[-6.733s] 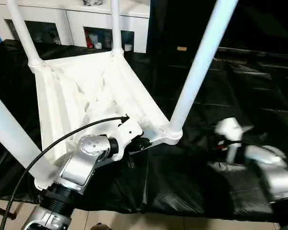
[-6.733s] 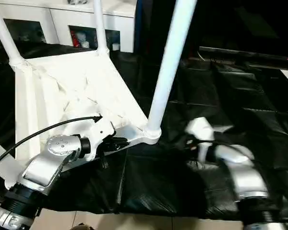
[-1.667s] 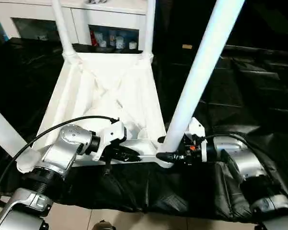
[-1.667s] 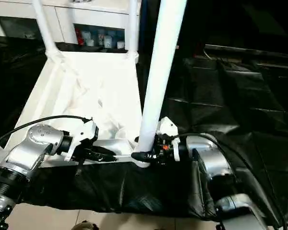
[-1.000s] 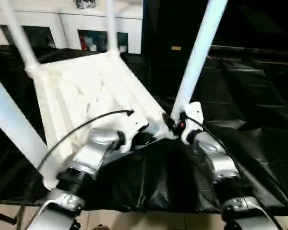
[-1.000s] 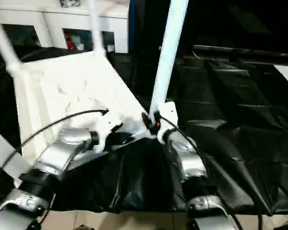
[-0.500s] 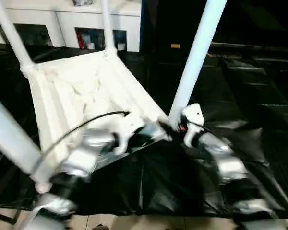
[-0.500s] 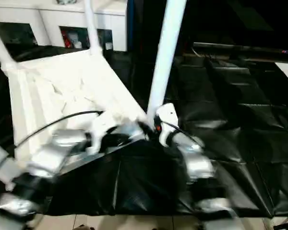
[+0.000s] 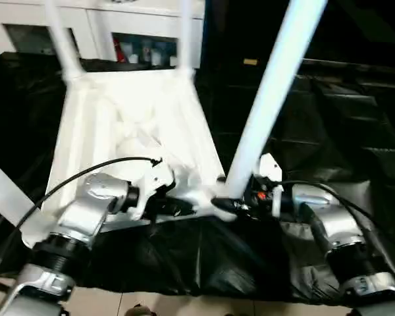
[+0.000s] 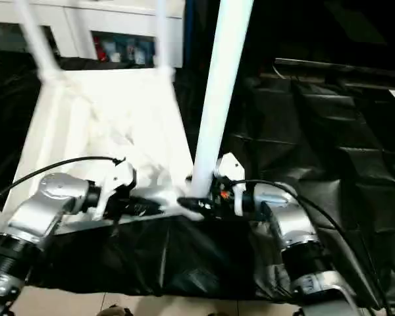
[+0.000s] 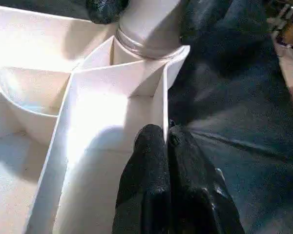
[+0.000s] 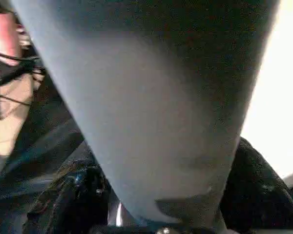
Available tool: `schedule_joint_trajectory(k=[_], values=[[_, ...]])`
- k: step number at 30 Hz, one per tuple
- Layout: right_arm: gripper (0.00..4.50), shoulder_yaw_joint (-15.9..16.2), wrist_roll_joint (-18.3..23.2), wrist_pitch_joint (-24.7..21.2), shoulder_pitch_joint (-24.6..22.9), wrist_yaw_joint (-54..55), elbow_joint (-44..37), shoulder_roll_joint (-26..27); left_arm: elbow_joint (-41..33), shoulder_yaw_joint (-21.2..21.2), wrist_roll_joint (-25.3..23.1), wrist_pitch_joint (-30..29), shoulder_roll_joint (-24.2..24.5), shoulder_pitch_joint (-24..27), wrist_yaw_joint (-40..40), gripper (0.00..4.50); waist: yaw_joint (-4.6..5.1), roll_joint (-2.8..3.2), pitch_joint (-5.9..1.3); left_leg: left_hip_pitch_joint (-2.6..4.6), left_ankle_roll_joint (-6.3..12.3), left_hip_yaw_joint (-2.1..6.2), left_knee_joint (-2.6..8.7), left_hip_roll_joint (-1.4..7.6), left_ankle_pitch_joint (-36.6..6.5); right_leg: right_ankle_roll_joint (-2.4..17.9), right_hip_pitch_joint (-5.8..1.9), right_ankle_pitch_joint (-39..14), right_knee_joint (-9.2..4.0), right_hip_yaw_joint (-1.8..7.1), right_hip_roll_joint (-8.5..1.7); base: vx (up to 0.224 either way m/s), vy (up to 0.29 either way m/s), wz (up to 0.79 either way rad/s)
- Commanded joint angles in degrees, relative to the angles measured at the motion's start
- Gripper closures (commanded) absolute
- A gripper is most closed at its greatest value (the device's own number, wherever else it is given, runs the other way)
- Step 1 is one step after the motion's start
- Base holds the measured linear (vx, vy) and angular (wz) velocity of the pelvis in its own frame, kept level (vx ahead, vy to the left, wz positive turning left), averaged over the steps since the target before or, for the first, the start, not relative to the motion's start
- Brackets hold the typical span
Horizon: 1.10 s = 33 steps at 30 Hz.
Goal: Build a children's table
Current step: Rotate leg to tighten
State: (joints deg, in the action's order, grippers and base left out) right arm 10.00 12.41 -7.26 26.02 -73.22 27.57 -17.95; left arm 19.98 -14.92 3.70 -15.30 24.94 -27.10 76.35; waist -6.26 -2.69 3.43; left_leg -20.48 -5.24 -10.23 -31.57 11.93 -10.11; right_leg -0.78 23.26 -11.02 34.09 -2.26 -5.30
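Note:
The children's table lies upside down on black sheeting, its ribbed white tabletop (image 9: 131, 118) facing up with the legs standing in the corner sockets. My left gripper (image 9: 176, 208) is at the near rim, and the left wrist view shows its fingers (image 11: 151, 161) shut on the thin rim wall (image 11: 163, 105). The right gripper (image 9: 225, 205) is at the base of the near right leg (image 9: 270, 99). Its black fingers (image 12: 80, 192) press against both sides of that leg (image 12: 151, 97). Two far legs (image 9: 60, 39) (image 9: 184, 33) and the near left leg (image 9: 3, 191) also stand up.
A white cabinet (image 9: 99, 26) with glass-fronted compartments stands behind the table. Wrinkled black sheeting (image 9: 329, 118) covers the work surface to the right and front. Pale floor tiles (image 9: 151, 306) show at the near edge. A black cable (image 9: 72, 184) arcs over my left forearm.
The tabletop has swung round so its near edge lies more squarely across in front of me. My right gripper has come lower and nearer with the leg base. The left grip stays on the rim.

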Motion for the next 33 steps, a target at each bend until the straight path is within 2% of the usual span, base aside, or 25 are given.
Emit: schedule_joint_trajectory(k=[1, 6, 10, 11, 15, 16, 17, 18, 20, 21, 22, 23, 27, 29, 32, 33], values=[[2.01, 5.9, -0.3, -2.1, -1.3, -5.3, -0.6, 0.4, 0.7, -1.0, 0.6, 0.3, -1.3, -1.2, -0.7, 4.50, -0.01, 0.04, -2.53, 0.38, 4.29, -0.55, 3.34, 1.25, -10.4, 14.8, -2.49, -6.0, -3.07, 1.61, -2.00, 0.000, 0.000, 0.00], [2.28, 6.6, -0.4, -3.3, -1.7, -7.4, -1.1, 0.3, 1.0, -1.2, 0.7, 0.8, -1.1, -1.2, 0.2, 4.50, -0.28, -0.06, -2.59, 0.27, 3.89, -0.49, 3.29, 1.16, -9.6, 14.4, -2.56, -6.0, -2.99, 1.63, -2.10, 0.000, 0.000, 0.00], [2.31, 6.6, -0.2, -3.7, -2.1, -7.1, -1.7, 0.5, 1.5, -1.0, 0.7, 1.2, -1.0, -1.3, -0.2, 4.50, -0.31, -0.03, -2.64, 0.31, 3.89, -0.47, 3.26, 1.15, -9.4, 14.5, -2.57, -5.5, -2.93, 1.59, -2.04, 0.000, 0.000, 0.00], [2.32, 6.4, -0.1, -3.7, -2.3, -6.8, -1.7, 0.6, 1.7, -0.9, 0.6, 1.3, -1.1, -1.3, -0.7, 4.50, -0.32, 0.21, -2.69, 0.37, 3.76, -0.47, 3.26, 1.17, -9.6, 14.5, -2.55, -5.4, -2.95, 1.59, -2.03, 0.000, 0.000, 0.00], [2.32, 5.6, 0.0, -3.6, -3.0, -4.3, -2.0, 1.3, 2.1, -0.4, 0.3, 1.4, -1.6, -1.3, -2.4, 4.50, -0.42, 0.18, -2.71, 0.37, 3.57, -0.45, 3.30, 1.16, -10.1, 14.6, -2.59, -5.8, -2.98, 1.56, -2.08, 0.000, 0.000, 0.00], [2.32, 3.9, 0.0, -3.0, -4.0, 0.0, -2.0, 2.4, 2.0, 0.3, -0.2, 0.9, -2.4, -1.3, -5.1, 4.50, -0.44, 0.09, -2.77, 0.40, 3.32, -0.45, 3.32, 1.18, -10.5, 14.4, -2.63, -6.5, -3.06, 1.62, -2.13, 0.000, 0.000, 0.00], [2.32, 3.5, -0.1, -2.7, -4.2, 1.0, -2.0, 2.6, 2.0, 0.4, -0.3, 0.7, -2.6, -1.3, -5.7, 4.50, -0.49, 0.21, -2.73, 0.59, 2.86, -0.44, 3.45, 1.28, -11.4, 14.1, -2.43, -7.8, -3.25, 1.71, -2.28, 0.000, 0.000, 0.00], [2.33, 2.7, -0.4, -2.2, -4.6, 3.1, -1.7, 3.2, 1.9, 0.7, -0.6, 0.5, -3.0, -1.3, -6.8, 4.50, -0.34, 0.11, -2.65, 0.43, 2.59, -0.32, 3.57, 1.20, -12.0, 13.9, -2.54, -8.8, -3.32, 1.67, -2.26, 0.000, 0.000, 0.00], [2.37, 0.4, -2.6, 0.4, -5.5, 12.8, 0.8, 5.9, 0.3, 0.6, -1.6, -0.9, -5.2, -0.6, -11.1, 4.50, -0.07, 0.23, -2.47, 0.55, 1.00, -0.15, 3.95, 1.19, -14.9, 12.4, -2.37, -13.9, -3.95, 1.80, -2.47, 0.000, 0.000, 0.00], [2.39, 0.4, -2.6, 0.4, -5.5, 12.8, 0.8, 5.9, 0.3, 0.6, -1.6, -0.9, -5.2, -0.6, -11.1, 4.50, -0.01, 0.26, -2.42, 0.60, 0.51, -0.08, 4.06, 1.22, -15.7, 12.0, -2.30, -15.5, -4.10, 1.79, -2.53, 0.000, 0.000, 0.00], [2.41, -0.6, -3.4, 1.2, -5.8, 16.9, 1.9, 7.3, -0.5, 0.3, -2.0, -1.5, -6.5, -0.3, -13.0, 4.50, 0.17, 0.20, -2.41, 0.55, 0.01, 0.08, 4.20, 1.06, -17.1, 10.8, -2.41, -18.8, -4.39, 1.75, -2.54, 0.000, 0.000, 0.00], [2.42, -1.6, -3.7, 0.8, -5.8, 21.2, 2.6, 9.2, -1.1, -0.1, -2.4, -2.5, -8.4, 0.0, -15.3, 4.50, 0.53, 0.35, -2.34, 0.54, -0.77, 0.27, 4.37, 1.10, -18.1, 9.5, -2.17, -21.1, -4.70, 1.79, -2.53, 0.000, 0.000, 0.00], [2.46, -2.3, -4.7, -0.2, -5.2, 27.6, 3.7, 11.9, -0.9, -0.6, -3.1, -3.5, -11.4, -0.3, -18.8, 4.50, 1.16, 0.26, -2.42, 0.33, -0.70, 0.42, 4.39, 0.92, -18.8, 8.5, -2.15, -22.3, -4.92, 1.77, -2.35, 0.000, 0.000, 0.00], [2.47, -3.8, -5.4, -0.5, -3.3, 36.1, 6.5, 16.2, 0.1, -0.8, -4.2, -4.6, -15.6, -1.1, -24.1, 4.50, 1.35, 0.32, -2.41, 0.29, -0.73, 0.49, 4.42, 0.87, -19.1, 7.5, -2.01, -24.6, -5.18, 1.76, -2.43, 0.000, 0.000, 0.00], [2.48, -4.7, -6.4, -0.7, -1.3, 42.8, 9.5, 19.1, 0.8, -1.6, -5.1, -4.7, -17.9, -1.7, -26.7, 4.50, 1.79, 0.44, -2.46, 0.10, -1.48, 0.69, 4.54, 0.74, -18.9, 6.8, -1.98, -25.4, -5.27, 1.62, -2.39, 0.000, 0.000, 0.00], [2.48, -4.4, -7.4, -0.5, -0.5, 45.4, 10.8, 20.4, 0.9, -1.9, -5.5, -4.9, -18.9, -1.8, -27.6, 4.50, 1.91, 0.41, -2.40, 0.30, -1.29, 0.62, 4.45, 0.71, -19.9, 6.7, -1.72, -25.5, -5.40, 1.63, -2.28, 0.000, 0.000, 0.00]])
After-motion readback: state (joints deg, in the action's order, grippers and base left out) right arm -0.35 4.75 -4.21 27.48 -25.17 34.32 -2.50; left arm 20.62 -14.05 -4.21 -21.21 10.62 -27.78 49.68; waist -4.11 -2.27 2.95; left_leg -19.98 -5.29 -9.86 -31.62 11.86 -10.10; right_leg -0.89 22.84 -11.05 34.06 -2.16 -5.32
